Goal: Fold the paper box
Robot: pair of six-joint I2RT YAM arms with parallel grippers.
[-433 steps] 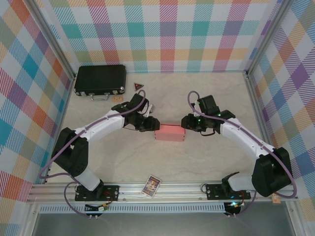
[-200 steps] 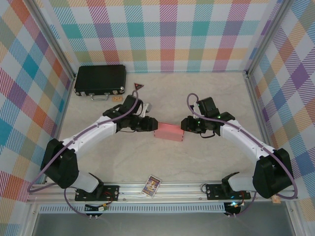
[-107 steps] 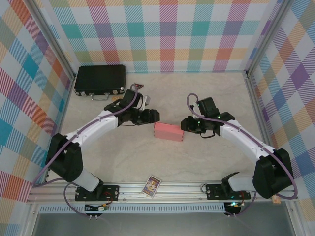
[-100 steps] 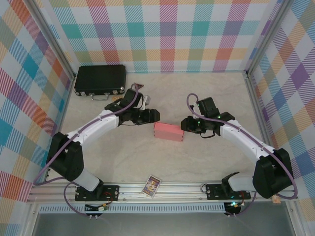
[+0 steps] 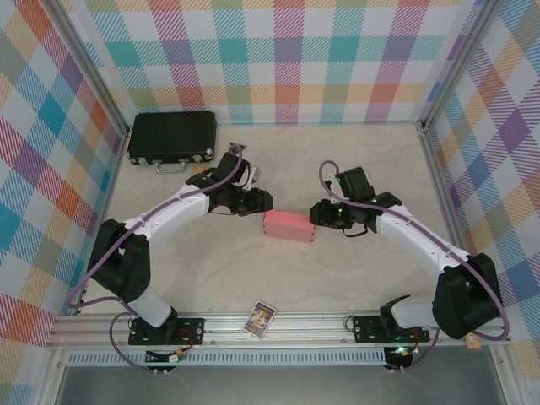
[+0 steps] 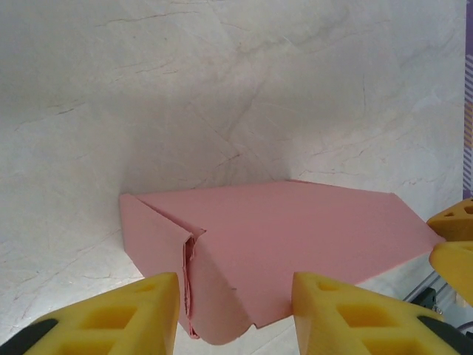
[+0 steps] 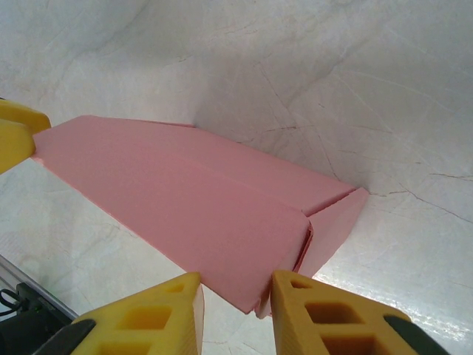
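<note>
The paper box [image 5: 288,226], a small pink rectangular box, lies folded on the table's middle, slightly askew. My left gripper [image 5: 263,202] is at its left end. In the left wrist view its yellow fingers [image 6: 103,318] stand partly open astride the near corner of the box [image 6: 295,237], where a curved end flap bulges out. My right gripper [image 5: 315,216] meets the box's right end. Its fingers [image 7: 325,310] are part shut on the corner of the box [image 7: 185,192], likely gripping it. Each wrist view catches the other gripper's yellow fingertip at the far end.
A black hard case [image 5: 172,137] lies at the back left, with a small dark triangle [image 5: 240,148] beside it. A picture card [image 5: 261,319] rests on the front rail. Plaid walls with metal posts close in the table on three sides.
Half a second ago my left gripper was already by the box's end with slightly narrower jaws. It is now still at that end, jaws slightly wider. The right arm and the box stay put.
</note>
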